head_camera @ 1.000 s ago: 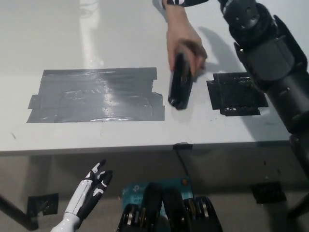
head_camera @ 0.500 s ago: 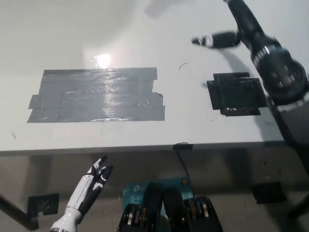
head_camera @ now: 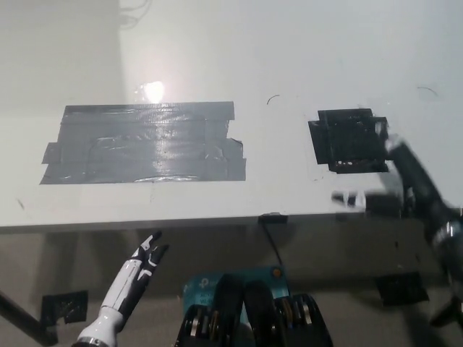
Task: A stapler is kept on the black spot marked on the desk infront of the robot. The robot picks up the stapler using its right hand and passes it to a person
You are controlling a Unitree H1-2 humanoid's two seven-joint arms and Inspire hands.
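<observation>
No stapler shows anywhere in the head view, and no person is in view. The black spot of tape on the white desk lies bare at the right. My black right arm comes in blurred from the right edge, crossing the spot's near right corner. Its hand hangs as a smear over the desk's front edge, just below the spot, too blurred to read. My white left hand rests at the lower left below the desk edge, holding nothing, fingers slightly apart.
A large grey tape patch covers the desk's left middle. A cable drops from the front edge. On the floor lie a teal box and two black tape marks.
A second ago a person's hand held the stapler beside the spot; both are gone from view. My right arm swung from the far right down to the desk's front edge.
</observation>
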